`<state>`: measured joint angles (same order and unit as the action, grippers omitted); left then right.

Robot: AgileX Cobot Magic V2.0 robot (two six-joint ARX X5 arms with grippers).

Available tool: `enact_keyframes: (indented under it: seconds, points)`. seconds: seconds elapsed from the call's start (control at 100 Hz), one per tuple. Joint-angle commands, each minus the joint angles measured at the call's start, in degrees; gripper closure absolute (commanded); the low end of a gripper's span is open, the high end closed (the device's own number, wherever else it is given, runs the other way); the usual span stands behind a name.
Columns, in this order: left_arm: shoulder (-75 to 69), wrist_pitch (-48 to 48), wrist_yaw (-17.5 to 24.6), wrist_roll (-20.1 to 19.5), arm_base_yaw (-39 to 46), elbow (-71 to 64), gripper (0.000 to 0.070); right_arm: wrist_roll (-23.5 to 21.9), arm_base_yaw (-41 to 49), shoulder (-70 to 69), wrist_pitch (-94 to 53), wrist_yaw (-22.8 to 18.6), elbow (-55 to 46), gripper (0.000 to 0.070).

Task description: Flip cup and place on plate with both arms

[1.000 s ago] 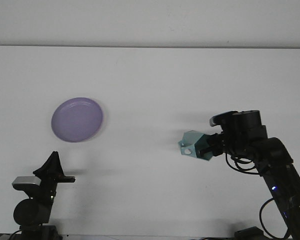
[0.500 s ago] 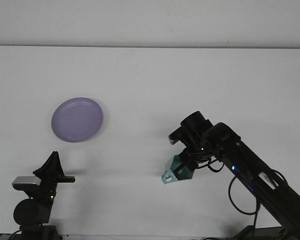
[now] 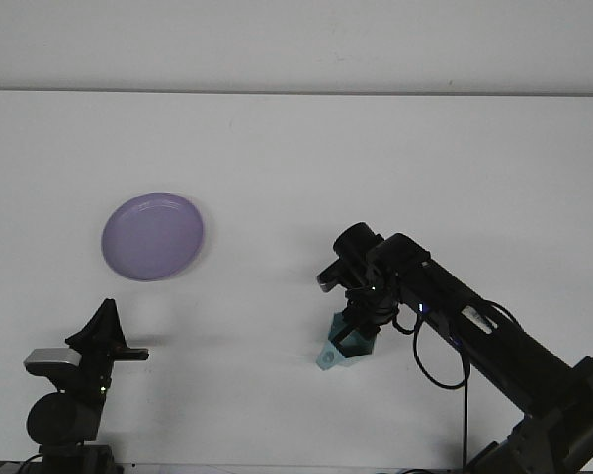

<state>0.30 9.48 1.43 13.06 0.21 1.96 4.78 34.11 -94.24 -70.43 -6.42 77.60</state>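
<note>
One cup (image 3: 340,350) in right hand (image 3: 354,334); one plate (image 3: 152,236).

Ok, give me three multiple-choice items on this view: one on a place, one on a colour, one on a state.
1. Where is the plate relative to the cup?
A. up and to the left
B. directly right
C. beneath it

2. What colour is the plate?
A. red
B. purple
C. black

3. What is the right hand doing?
A. resting far from everything
B. touching the plate
C. gripping the cup

Answers: 1 A, the plate lies in the left half, farther up the table. 2 B, its surface reads pale purple. 3 C, the hand is closed on the teal cup, while the left hand holds nothing.
</note>
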Motion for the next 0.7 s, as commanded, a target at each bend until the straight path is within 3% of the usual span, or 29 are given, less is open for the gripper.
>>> enact_keyframes:
  seconds: [0.0, 0.1, 0.19, 0.31, 0.55, 0.69]
  points:
    - [-0.1, 0.8, 0.2, 0.1, -0.1, 0.3, 0.0688, 1.6, 0.5, -1.0, 0.1, -0.3, 1.2, 0.0664]
    - [-0.1, 0.8, 0.2, 0.1, -0.1, 0.3, 0.0688, 2.1, 0.4, -1.0, 0.1, -1.1, 1.3, 0.0455]
    - [-0.1, 0.8, 0.2, 0.1, -0.1, 0.3, 0.0688, 2.8, 0.4, -1.0, -0.5, -1.0, 1.9, 0.0358]
    - [-0.1, 0.8, 0.4, 0.9, -0.1, 0.3, 0.0688, 3.1, -0.4, -0.3, -2.9, -1.0, 5.3, 0.0356]
    - [0.0, 0.7, 2.0, 9.5, -0.1, 1.8, 0.0688, 2.9, -4.2, 7.8, -1.3, 0.7, 13.9, 0.0356]
    - [0.9, -1.3, 6.2, 12.2, -0.1, 6.0, 0.0688, 2.3, -9.0, 16.6, 5.7, 0.3, 12.8, 0.0356]
